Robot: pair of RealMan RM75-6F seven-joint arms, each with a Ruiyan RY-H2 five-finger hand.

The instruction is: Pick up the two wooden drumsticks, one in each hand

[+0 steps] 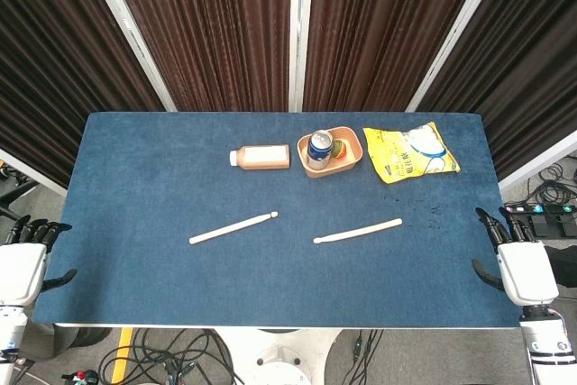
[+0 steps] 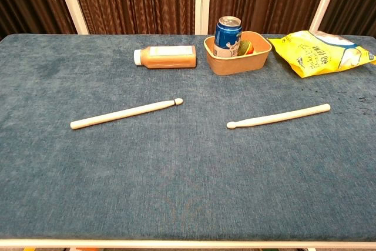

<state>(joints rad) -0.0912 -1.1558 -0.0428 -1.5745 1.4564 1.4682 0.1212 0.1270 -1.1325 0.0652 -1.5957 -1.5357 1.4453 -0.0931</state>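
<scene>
Two pale wooden drumsticks lie on the blue table cloth. The left drumstick [image 1: 233,228] [image 2: 126,113] points its tip toward the back right. Its twin, the right drumstick [image 1: 358,231] [image 2: 278,116], has its tip at the near left end. My left hand [image 1: 22,257] hangs off the table's left edge, fingers spread, holding nothing. Beyond the right edge my right hand [image 1: 517,259] is likewise spread and empty. Both hands are far from the sticks and neither shows in the chest view.
An orange bottle [image 1: 262,157] [image 2: 165,57] lies on its side at the back. Beside it a tan bowl [image 1: 352,158] [image 2: 257,61] holds a blue can [image 1: 319,147] [image 2: 227,36] and small items. A yellow snack bag [image 1: 407,152] [image 2: 320,52] lies at the back right.
</scene>
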